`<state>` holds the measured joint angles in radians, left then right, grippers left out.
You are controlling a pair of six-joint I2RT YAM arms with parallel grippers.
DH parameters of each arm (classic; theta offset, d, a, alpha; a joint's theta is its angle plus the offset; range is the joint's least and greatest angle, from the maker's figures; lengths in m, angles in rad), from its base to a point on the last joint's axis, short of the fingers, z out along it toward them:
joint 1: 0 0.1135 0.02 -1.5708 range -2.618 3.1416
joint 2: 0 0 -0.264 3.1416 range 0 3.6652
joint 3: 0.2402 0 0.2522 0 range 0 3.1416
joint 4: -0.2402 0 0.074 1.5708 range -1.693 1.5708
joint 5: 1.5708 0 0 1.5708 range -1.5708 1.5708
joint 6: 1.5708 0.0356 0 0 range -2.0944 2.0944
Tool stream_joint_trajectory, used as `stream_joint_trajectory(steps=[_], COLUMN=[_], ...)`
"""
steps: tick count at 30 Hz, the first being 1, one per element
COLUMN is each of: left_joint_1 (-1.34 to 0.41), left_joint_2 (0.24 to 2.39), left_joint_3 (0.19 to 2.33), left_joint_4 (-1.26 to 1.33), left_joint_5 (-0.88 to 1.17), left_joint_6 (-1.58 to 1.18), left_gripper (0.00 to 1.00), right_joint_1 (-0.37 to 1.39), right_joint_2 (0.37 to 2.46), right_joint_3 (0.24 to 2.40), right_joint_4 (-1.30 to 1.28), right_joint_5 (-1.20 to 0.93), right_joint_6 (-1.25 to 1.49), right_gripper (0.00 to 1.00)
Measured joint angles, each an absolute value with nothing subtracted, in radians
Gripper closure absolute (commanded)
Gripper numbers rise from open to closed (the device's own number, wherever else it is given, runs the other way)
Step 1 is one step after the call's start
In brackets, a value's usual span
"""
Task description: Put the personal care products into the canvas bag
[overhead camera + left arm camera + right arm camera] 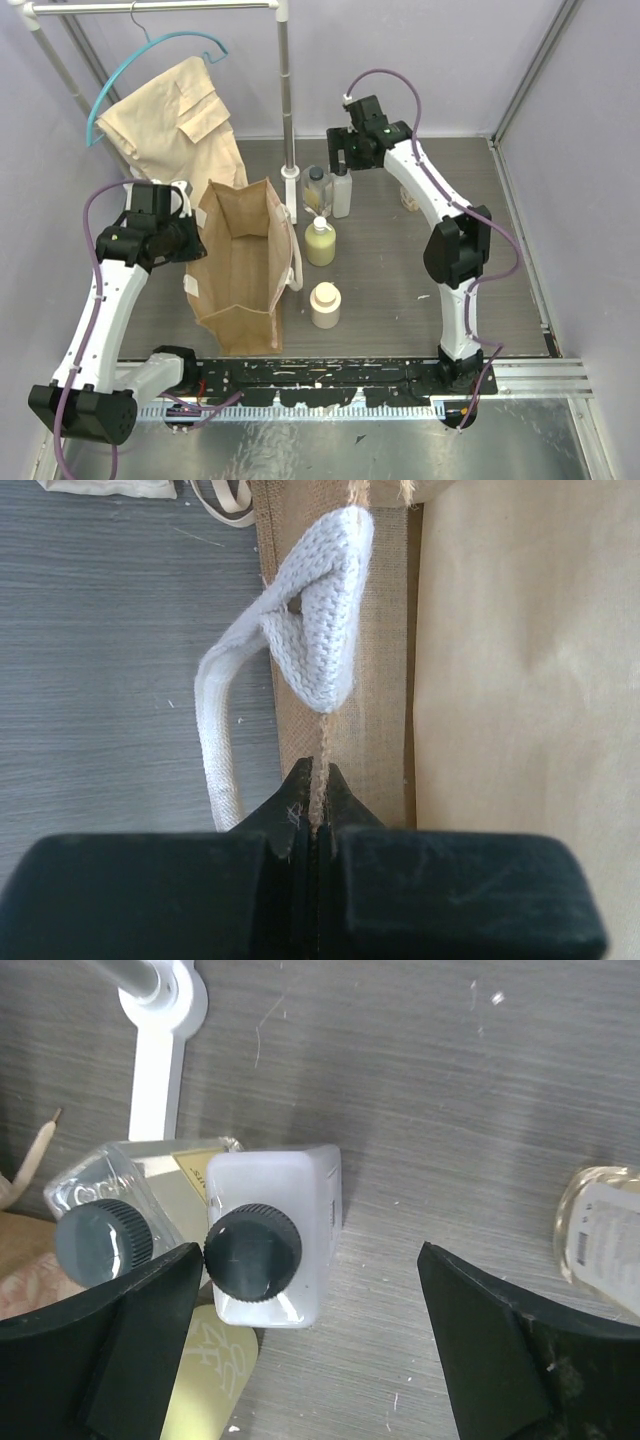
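The tan canvas bag (245,265) stands open at centre left. My left gripper (190,240) is shut on the bag's left rim (320,770), next to a pale strap handle (320,630). My right gripper (340,160) is open above the white bottle with dark cap (255,1250); the bottle sits between the jaws, close to the left finger (150,1310). The clear bottle with dark cap (100,1243) stands just left of it. The yellow-green bottle (320,243) and squat cream bottle (325,305) stand right of the bag. The amber bottle (600,1235) stands to the right.
A beige garment (170,120) hangs on a teal hanger from a white rack; the rack's pole (287,90) and its white foot (160,1020) stand just behind the bottles. Purple walls enclose the grey table (400,280).
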<state>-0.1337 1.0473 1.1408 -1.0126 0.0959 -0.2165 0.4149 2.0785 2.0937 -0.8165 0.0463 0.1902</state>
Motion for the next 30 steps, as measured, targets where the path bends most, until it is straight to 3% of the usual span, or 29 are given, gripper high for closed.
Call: stream_joint_trajectory(steps=[9, 19, 23, 27, 29, 30], left_joint_1=[-0.134, -0.134, -0.134, -0.134, -0.134, -0.134], left_joint_2=[1.036, 1.037, 1.037, 1.042, 1.045, 1.046], left_joint_3=[1.141, 1.141, 1.141, 1.141, 1.141, 1.141], left_joint_4=[-1.023, -1.023, -1.023, -1.02, -1.017, -1.016], left_joint_5=[0.099, 0.11, 0.116, 0.122, 0.124, 0.125], left_joint_6=[-0.216, -0.216, -0.216, -0.216, -0.216, -0.216], left_gripper=[1.0, 1.0, 1.0, 1.0, 1.0, 1.0], right_joint_1=[0.442, 0.458, 0.458, 0.458, 0.458, 0.458], right_joint_2=[2.145, 2.263, 2.323, 2.323, 2.323, 2.323], right_joint_3=[2.113, 2.226, 2.262, 2.265, 2.267, 2.267], right_joint_4=[-0.85, -0.856, -0.872, -0.872, -0.873, -0.874], right_joint_5=[0.078, 0.13, 0.12, 0.118, 0.117, 0.117], right_joint_6=[0.183, 0.143, 0.133, 0.126, 0.126, 0.126], right_gripper=[0.09, 0.21, 0.41, 0.81, 0.96, 0.99])
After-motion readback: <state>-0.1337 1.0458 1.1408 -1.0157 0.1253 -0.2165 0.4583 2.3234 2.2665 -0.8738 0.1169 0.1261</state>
